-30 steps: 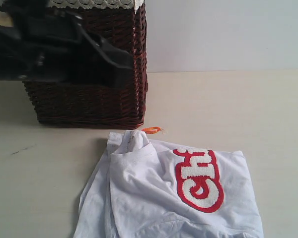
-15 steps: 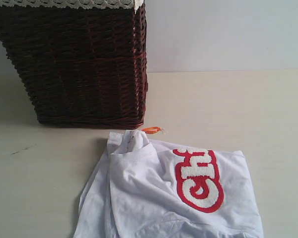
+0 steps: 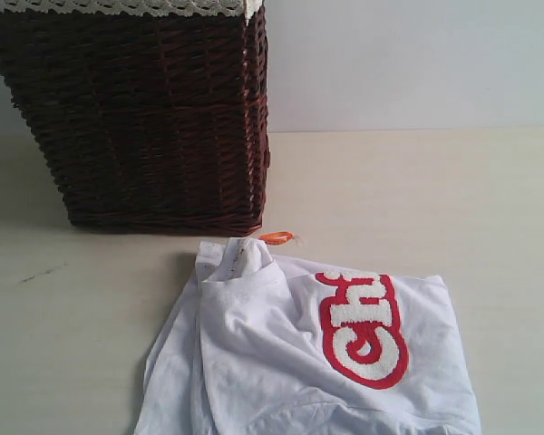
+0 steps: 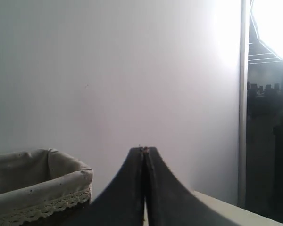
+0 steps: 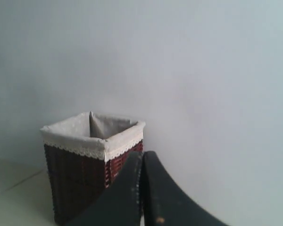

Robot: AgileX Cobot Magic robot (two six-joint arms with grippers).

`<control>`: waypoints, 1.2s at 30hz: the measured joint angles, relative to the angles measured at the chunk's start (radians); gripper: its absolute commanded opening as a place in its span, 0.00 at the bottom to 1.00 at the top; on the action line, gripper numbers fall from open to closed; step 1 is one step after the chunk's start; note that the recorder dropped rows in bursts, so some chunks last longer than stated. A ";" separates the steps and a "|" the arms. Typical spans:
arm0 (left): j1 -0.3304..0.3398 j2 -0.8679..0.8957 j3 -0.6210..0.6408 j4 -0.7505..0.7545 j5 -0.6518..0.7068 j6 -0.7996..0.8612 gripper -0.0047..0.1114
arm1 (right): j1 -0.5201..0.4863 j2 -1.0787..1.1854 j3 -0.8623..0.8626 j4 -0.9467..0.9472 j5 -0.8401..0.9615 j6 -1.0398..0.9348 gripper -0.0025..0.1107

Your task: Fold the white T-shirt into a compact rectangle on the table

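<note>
Exterior view showed me the white T-shirt (image 3: 308,353) rumpled on the table (image 3: 435,190), just in front of the wicker basket (image 3: 145,118). Left wrist view had the left gripper (image 4: 144,149) with jaws pressed together and the basket's lace-trimmed liner (image 4: 37,183) in sight. Right wrist view showed the right gripper (image 5: 141,153) likewise closed.

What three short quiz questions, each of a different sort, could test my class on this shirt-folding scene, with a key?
1. True or false: the white T-shirt lies inside the wicker basket.
2. The left gripper is: A open; B shut on nothing; C shut on the shirt.
3. What colour outlines the shirt's lettering?
Key: 1 false, it lies on the table beside the basket; 2 B; 3 red.
</note>
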 measured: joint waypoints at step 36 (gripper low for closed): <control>0.002 -0.441 0.143 0.061 -0.175 0.002 0.04 | -0.500 -0.296 0.291 0.383 -0.410 -0.214 0.02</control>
